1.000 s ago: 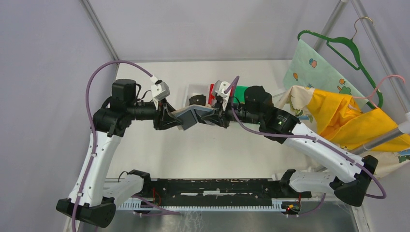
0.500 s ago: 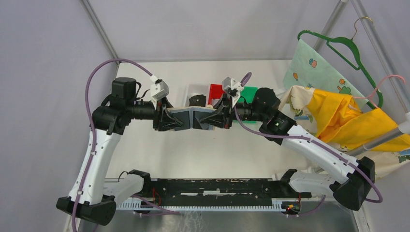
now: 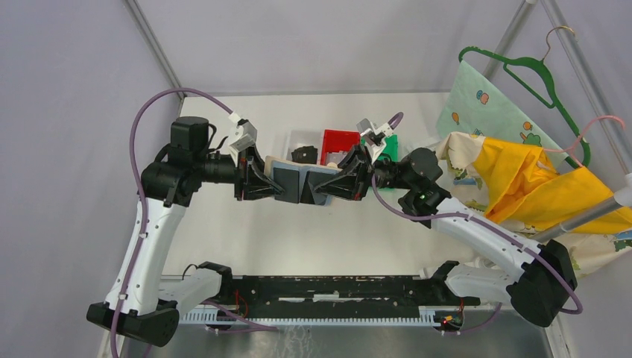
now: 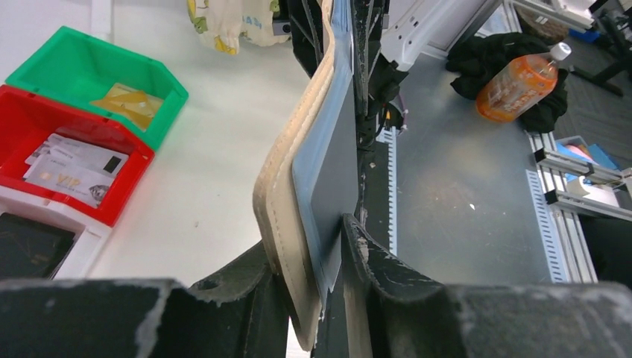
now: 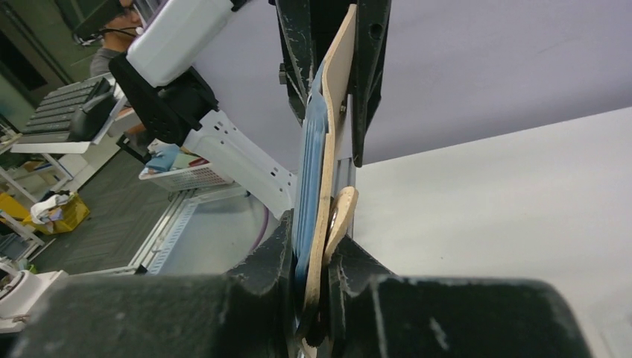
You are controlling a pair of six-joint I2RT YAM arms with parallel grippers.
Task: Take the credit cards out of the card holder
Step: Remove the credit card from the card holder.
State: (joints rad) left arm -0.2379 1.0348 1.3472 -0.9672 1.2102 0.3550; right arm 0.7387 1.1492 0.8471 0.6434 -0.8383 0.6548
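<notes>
The tan card holder (image 3: 298,183) hangs open above the table, its blue-grey inner panels facing the camera. My left gripper (image 3: 276,183) is shut on its left half. My right gripper (image 3: 329,183) is shut on its right half. In the left wrist view the jaws (image 4: 328,250) pinch the tan cover and dark panel (image 4: 328,156). In the right wrist view the jaws (image 5: 317,261) clamp the holder's edge (image 5: 326,164) beside its tab (image 5: 341,212). Pale credit cards (image 4: 74,164) lie in the red bin (image 4: 22,119).
White (image 3: 302,139), red (image 3: 340,139) and green (image 3: 387,146) bins stand in a row behind the holder. The green bin holds a yellowish lump (image 4: 127,104) and the white one a black lump (image 4: 30,246). Cloths and a green hanger (image 3: 536,71) are at the right.
The right wrist has swung rightward and turned. The holder is still held open between the two grippers. The left arm has barely moved.
</notes>
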